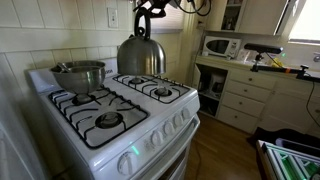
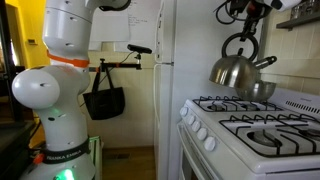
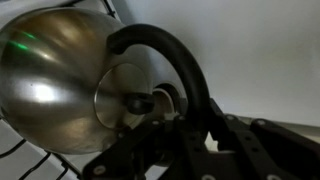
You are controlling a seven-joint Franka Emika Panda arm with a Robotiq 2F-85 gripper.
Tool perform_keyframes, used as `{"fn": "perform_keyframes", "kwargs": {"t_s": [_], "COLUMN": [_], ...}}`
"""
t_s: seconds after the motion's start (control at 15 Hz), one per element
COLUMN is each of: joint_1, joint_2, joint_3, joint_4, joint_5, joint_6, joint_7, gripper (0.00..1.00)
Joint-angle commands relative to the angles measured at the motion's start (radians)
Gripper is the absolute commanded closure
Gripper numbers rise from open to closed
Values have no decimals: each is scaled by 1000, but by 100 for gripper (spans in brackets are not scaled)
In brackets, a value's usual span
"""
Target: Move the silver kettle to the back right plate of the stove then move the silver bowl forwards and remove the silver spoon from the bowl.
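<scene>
Pincer (image 1: 148, 9) clamped on the crown of the arched black handle (image 3: 190, 75) — silver kettle (image 1: 141, 55) hanging beneath, slightly tilted, over the middle of the stove (image 1: 129, 82); contact with the grate not discernible. Beside it, silver bowl (image 1: 78, 75) on a rear burner. Rigid polished steel — slippery on the dome, probably moderate in weight, prone to swing; best taken at the handle's top.

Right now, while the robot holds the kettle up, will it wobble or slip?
It may swing: the kettle hangs from its thin arched handle, gripped only at the top by the gripper. Its shiny steel looks slippery, so the handle is probably the safer hold. It looks stiff, unlikely to bend.
</scene>
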Motion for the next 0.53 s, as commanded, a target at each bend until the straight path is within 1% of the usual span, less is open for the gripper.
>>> {"fn": "perform_keyframes", "kwargs": {"t_s": [0.0,0.27,0.47], "joint_1": [-46,-93,-104], "joint_2": [85,167,205], "joint_3": [-3,-7,-1], "joint_4": [123,229,273], "joint_5": [90,129,129], "joint_6": [89,202,345], "joint_7": [100,214,278], "gripper": [94,94,94]}}
